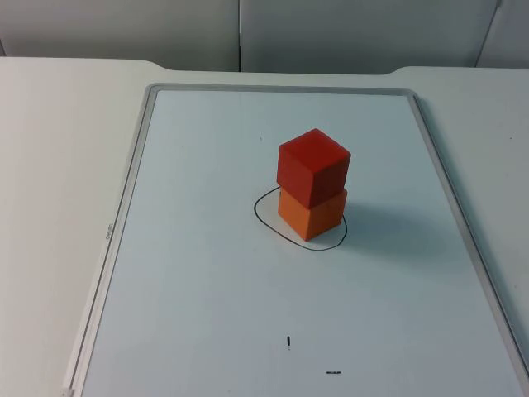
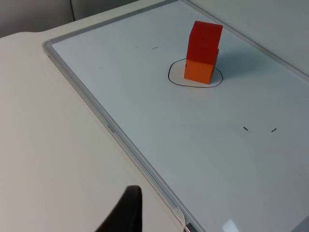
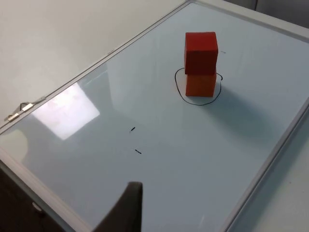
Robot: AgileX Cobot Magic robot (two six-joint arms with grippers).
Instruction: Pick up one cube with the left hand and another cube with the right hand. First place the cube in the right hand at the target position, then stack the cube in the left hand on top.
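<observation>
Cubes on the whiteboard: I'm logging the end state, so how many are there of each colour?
Red cube: 1, on top of the orange one.
Orange cube: 1, standing inside the drawn black outline on the whiteboard.
Total: 2 cubes, stacked.

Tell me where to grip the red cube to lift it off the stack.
Grip the red cube from straight above, jaws closing on two opposite vertical faces, above the seam with the orange cube. It sits turned slightly askew on the orange one inside the drawn circle, so align the jaws with the red faces. Nothing stands beside it on the whiteboard.
</observation>
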